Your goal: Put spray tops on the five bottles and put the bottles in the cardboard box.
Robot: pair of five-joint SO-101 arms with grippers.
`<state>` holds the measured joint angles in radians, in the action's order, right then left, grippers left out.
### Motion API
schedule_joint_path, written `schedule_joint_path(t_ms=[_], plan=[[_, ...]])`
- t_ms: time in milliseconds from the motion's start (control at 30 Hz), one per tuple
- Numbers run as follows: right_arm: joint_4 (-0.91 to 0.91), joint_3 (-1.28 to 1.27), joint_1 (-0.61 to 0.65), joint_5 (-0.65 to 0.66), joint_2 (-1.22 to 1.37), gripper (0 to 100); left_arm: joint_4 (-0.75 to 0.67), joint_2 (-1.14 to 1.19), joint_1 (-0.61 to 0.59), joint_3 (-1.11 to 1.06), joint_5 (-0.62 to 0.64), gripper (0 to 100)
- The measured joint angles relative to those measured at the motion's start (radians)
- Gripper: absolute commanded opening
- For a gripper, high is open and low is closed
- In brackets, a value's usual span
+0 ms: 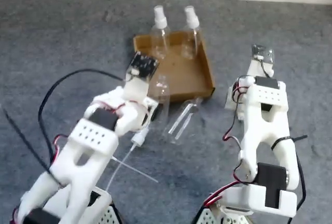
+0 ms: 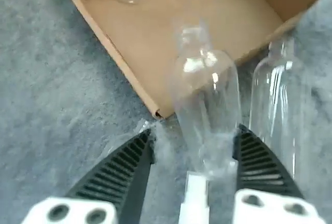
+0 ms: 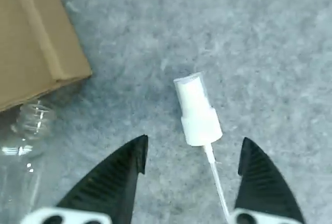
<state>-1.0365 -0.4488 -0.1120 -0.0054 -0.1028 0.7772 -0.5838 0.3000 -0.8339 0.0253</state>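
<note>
My right pincer (image 3: 194, 142) gapes empty astride the spray top (image 3: 195, 111); I should nip its collar, not the tube.

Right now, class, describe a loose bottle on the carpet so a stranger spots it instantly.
Find the cardboard box on the grey carpet. Off its near right corner lies a clear bottle. It lies flat on carpet, capless, held by nothing.

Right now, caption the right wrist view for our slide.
Open right hand above a loose spray top on the carpet, cardboard box alongside.
</note>
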Motion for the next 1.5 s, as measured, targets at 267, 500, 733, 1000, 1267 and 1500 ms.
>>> schedule_joint_path(t_ms=[267, 500, 733, 1000, 1267, 1500], plan=[[0.0, 0.0, 0.003, 0.0, 0.0, 22.4, 0.0, 0.193, 0.011, 0.21, 0.011, 22], [0.0, 0.0, 0.003, 0.0, 0.0, 22.4, 0.0, 0.368, 0.012, 0.356, 0.011, 22], [0.0, 0.0, 0.003, 0.0, 0.0, 22.4, -0.035, 0.502, 0.012, 0.451, 0.011, 21], [0.0, 0.0, 0.003, 0.0, 0.0, 22.4, -0.037, 0.516, 0.012, 0.453, 0.015, 7], [0.0, 0.0, 0.003, 0.0, 0.0, 22.4, -0.032, 0.311, 0.012, 0.327, 0.017, 2], [-0.005, 0.0, 0.003, 0.0, 0.0, 22.4, 0.129, 0.112, 0.012, 0.301, 0.017, 3]])
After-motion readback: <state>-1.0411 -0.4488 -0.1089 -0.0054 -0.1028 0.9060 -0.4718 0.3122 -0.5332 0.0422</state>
